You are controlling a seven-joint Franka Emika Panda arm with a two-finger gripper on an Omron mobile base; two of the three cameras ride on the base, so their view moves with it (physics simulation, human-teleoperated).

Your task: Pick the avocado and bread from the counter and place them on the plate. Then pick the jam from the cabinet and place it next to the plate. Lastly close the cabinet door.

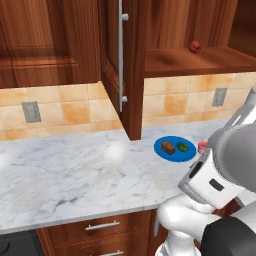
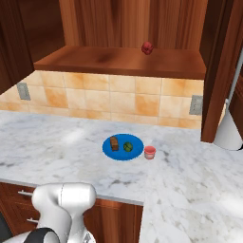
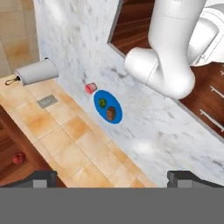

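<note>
Blue plate (image 2: 123, 153) carries bread (image 2: 114, 143), avocado (image 2: 128, 146); gripper (image 3: 112, 177) spread wide, empty.

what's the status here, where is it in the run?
The bread and avocado already sit on the blue plate on the counter, and the jam stands on the counter right beside the plate. The hand is open and holds nothing, looking down on the plate from above. The cabinet door hangs open, so closing it looks like the step left. A dark red round thing sits on the cabinet shelf.
</note>
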